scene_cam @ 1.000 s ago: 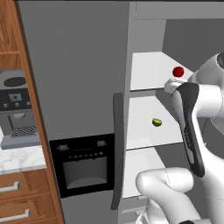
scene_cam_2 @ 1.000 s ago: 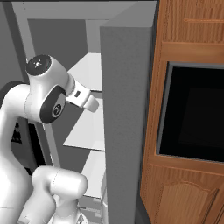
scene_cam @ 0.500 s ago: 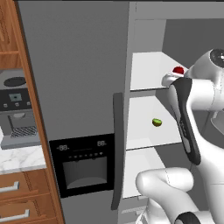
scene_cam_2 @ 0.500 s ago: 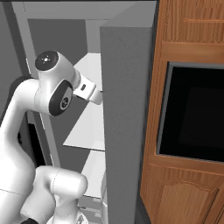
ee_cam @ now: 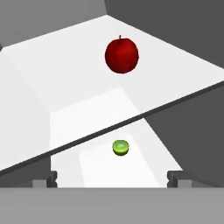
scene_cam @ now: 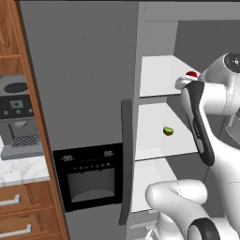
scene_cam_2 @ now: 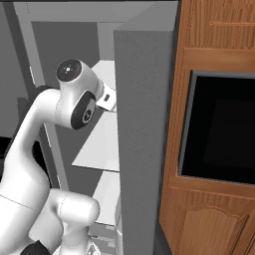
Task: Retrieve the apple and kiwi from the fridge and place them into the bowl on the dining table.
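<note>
Red apple (ee_cam: 121, 54) is what you're staring at in your hand view, sitting on a white shelf (ee_cam: 65, 87) of the fridge (scene_cam: 84, 93), stem up, a bit right of centre. Look below that shelf's front edge and you've got the kiwi (ee_cam: 120, 147) on the next shelf down, cut face toward you, roughly under the apple. Your gripper (ee_cam: 112, 179) has its fingers spread wide, one tip at each lower corner of the hand view, nothing between them and nothing touched; both fruits are well apart from the tips. From your left base view the right fridge door is swung open and the left one is shut, with its dark handle (scene_cam: 125, 159) and the black dispenser panel (scene_cam: 89, 176) facing you. The apple (scene_cam: 191, 74) peeks out just past the arm's wrist on the upper shelf there, and the kiwi (scene_cam: 168, 131) lies on the middle shelf, near the arm's dark forearm strip. A coffee machine (scene_cam: 18, 117) stands on the marble counter (scene_cam: 21, 171) at the left. Your right base view has the arm reaching in past the open door (scene_cam_2: 144, 129), with the black oven (scene_cam_2: 219, 129) in the wood cabinet to the right.
</note>
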Tool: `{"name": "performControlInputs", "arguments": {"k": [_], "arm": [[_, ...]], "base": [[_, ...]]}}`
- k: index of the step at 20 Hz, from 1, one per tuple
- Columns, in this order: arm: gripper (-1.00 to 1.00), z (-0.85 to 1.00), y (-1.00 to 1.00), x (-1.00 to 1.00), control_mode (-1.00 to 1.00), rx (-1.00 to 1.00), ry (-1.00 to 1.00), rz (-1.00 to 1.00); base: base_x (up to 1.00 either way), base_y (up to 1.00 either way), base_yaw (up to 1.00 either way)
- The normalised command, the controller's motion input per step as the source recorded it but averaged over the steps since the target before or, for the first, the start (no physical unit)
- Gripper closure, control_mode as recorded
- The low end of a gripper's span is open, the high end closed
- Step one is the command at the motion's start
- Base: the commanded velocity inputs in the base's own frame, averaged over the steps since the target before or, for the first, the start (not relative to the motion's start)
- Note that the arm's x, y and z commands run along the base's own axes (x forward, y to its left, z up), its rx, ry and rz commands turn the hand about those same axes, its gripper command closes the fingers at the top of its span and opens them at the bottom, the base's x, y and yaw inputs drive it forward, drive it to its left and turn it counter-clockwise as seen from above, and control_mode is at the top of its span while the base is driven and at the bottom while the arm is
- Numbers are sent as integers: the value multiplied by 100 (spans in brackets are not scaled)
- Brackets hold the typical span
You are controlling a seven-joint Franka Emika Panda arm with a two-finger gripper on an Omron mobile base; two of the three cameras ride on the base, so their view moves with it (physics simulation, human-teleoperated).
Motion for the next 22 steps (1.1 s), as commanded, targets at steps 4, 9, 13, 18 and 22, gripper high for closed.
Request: {"name": "performControlInputs", "arguments": {"k": [4,9,13,18,22], "arm": [[-100,6,-29,37,-100,0,0,0],[-100,2,-19,49,-100,0,0,0],[-100,0,-20,48,-100,0,0,0],[-100,0,-23,47,-100,0,0,0],[-100,0,-19,53,-100,0,0,0]], "base": [[0,0,0],[0,0,0],[0,0,0],[0,0,0],[0,0,0]]}}
